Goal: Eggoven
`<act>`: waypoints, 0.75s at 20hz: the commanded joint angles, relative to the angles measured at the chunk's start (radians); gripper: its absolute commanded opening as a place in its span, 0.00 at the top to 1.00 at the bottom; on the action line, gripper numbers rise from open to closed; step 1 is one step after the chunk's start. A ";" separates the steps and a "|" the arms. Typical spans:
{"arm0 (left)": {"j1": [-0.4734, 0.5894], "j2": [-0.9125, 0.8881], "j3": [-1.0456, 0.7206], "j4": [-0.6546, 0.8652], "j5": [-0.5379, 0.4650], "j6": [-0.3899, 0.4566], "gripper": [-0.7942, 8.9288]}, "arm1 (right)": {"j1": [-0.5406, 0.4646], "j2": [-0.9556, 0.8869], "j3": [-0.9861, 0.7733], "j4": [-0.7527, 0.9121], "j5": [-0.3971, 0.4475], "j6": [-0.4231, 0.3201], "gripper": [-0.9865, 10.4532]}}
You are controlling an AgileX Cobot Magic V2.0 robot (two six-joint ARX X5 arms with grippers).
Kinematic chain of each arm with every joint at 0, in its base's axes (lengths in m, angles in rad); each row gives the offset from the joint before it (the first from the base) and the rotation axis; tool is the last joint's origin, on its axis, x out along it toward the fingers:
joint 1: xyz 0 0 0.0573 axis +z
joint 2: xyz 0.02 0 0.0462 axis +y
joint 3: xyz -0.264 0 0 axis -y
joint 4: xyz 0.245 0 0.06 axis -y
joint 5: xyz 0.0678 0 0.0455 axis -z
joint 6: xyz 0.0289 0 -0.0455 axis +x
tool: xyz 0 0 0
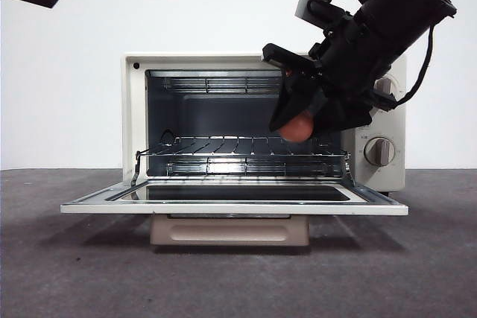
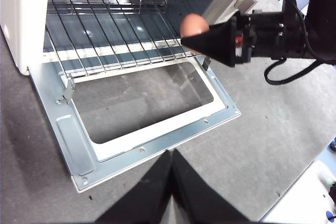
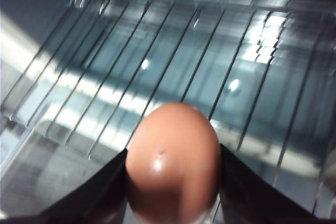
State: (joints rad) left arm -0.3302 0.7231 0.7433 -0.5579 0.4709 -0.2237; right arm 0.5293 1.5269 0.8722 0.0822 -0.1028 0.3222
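While my right gripper [image 1: 298, 121] clamps the egg [image 3: 172, 161], it hangs just above the wire rack [image 1: 238, 147] in the open oven [image 1: 138, 121].
Smooth, reddish-brown, glossy, one dark speck; my left gripper [image 2: 172, 153] waits closed, toward the bench's front edge.

The right gripper [image 1: 302, 121] is matte black, its jaws broad and wedge-shaped, tapering to points. Behind it sits a bulky black wrist housing with a green indicator light, a small red marking and looping black cables. The left gripper [image 2: 172, 153] is equally black, its jaws smooth and unmarked.
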 commanded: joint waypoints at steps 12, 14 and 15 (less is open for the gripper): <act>-0.001 -0.006 0.005 -0.003 0.004 -0.001 0.91 | 0.012 0.052 0.013 0.005 0.052 0.008 0.73; -0.001 -0.006 0.005 -0.004 0.004 -0.001 0.91 | 0.012 0.052 0.013 0.005 0.051 0.012 0.69; -0.001 -0.005 0.005 -0.004 0.004 -0.001 0.91 | 0.012 0.052 0.013 0.006 0.051 0.012 0.67</act>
State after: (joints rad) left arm -0.3294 0.7132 0.7433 -0.5724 0.4709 -0.2241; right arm 0.5304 1.5658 0.8722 0.0811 -0.0517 0.3225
